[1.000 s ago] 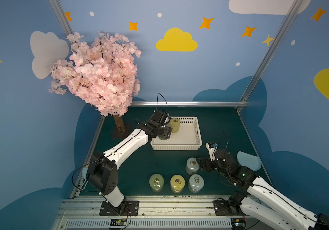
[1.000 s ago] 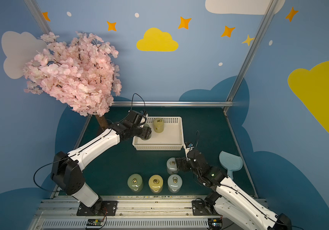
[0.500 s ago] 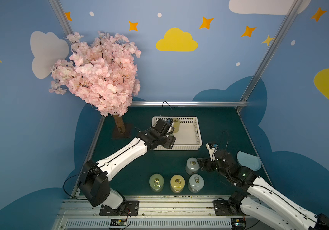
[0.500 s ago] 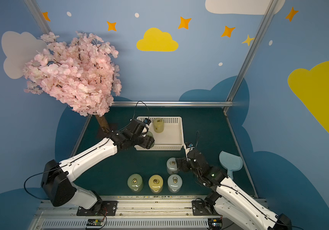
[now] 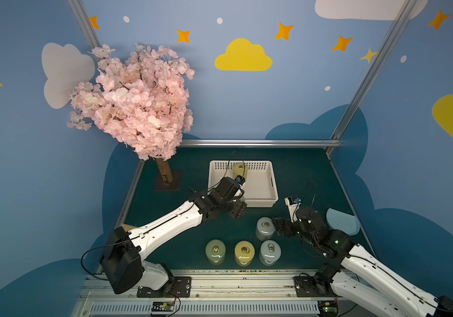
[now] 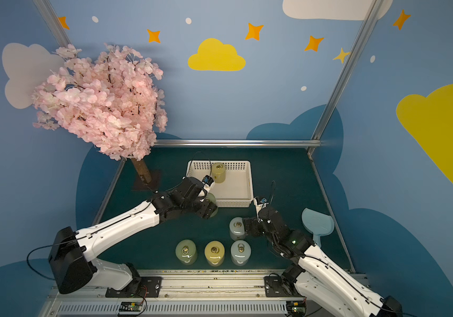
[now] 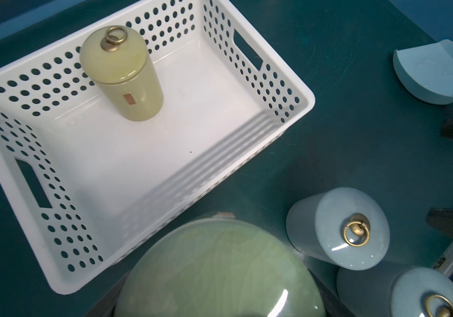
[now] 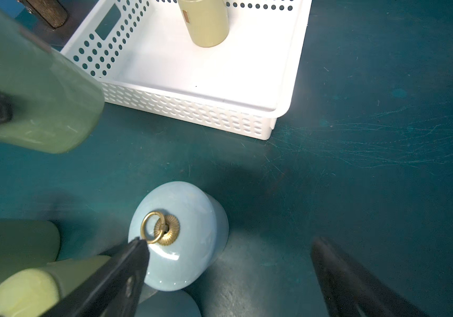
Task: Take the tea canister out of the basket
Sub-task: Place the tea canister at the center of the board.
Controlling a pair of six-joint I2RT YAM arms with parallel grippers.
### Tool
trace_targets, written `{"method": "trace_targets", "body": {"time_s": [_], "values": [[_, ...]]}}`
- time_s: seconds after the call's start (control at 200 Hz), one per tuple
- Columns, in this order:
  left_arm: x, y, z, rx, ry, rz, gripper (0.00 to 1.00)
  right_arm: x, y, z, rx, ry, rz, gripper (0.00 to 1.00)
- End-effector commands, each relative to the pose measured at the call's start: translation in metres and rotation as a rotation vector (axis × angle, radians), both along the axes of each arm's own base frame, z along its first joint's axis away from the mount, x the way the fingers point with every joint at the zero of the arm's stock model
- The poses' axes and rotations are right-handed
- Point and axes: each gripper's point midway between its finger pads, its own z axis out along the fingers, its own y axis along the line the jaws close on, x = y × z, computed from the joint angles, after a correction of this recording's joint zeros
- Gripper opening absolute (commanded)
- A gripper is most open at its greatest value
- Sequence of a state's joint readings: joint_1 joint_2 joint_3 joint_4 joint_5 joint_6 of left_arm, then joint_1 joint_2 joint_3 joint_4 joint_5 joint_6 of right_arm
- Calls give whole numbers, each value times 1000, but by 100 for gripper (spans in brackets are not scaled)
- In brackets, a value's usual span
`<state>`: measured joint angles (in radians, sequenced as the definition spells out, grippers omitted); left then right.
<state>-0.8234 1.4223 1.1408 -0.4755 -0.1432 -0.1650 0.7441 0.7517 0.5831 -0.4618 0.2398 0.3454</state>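
Note:
The white perforated basket (image 5: 271, 192) (image 6: 250, 189) stands at the back middle of the green mat. A yellow-green tea canister (image 5: 239, 168) (image 6: 218, 172) (image 7: 122, 74) stands upright inside it by the far wall. My left gripper (image 6: 209, 210) is shut on a green tea canister (image 6: 212, 202) (image 7: 214, 274) (image 8: 36, 96), held just outside the middle of the basket's near wall. Its lid fills the bottom middle of the left wrist view and hides the jaws. My right gripper (image 5: 277, 228) (image 8: 228, 241) stands open beside a pale blue canister (image 5: 264, 227) (image 8: 177, 236) on the mat.
Three canisters stand in a row near the front edge: green (image 5: 215, 251), yellow (image 5: 244, 252), pale blue (image 5: 269, 252). A blue scoop (image 5: 342, 225) lies at the right edge. A pink blossom tree (image 5: 134, 104) stands at the back left.
My left arm has drawn back toward the front, carrying the green canister from the basket's left side out past its near wall. The right arm has stayed still.

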Motion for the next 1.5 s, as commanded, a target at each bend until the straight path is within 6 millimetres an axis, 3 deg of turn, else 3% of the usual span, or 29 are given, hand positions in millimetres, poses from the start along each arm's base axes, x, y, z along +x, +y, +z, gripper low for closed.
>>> {"method": "trace_targets", "body": {"time_s": [0.0, 0.586, 1.497], "values": [[-2, -12, 26, -79, -70, -11, 60, 3, -3, 10, 15, -21, -30, 98], [-37, -36, -1, -49, -56, -116, 59, 2, -6, 9, 15, -24, -41, 98], [-44, -45, -60, 58, 1, -121, 58, 1, -8, 11, 19, -30, -43, 98]]}}
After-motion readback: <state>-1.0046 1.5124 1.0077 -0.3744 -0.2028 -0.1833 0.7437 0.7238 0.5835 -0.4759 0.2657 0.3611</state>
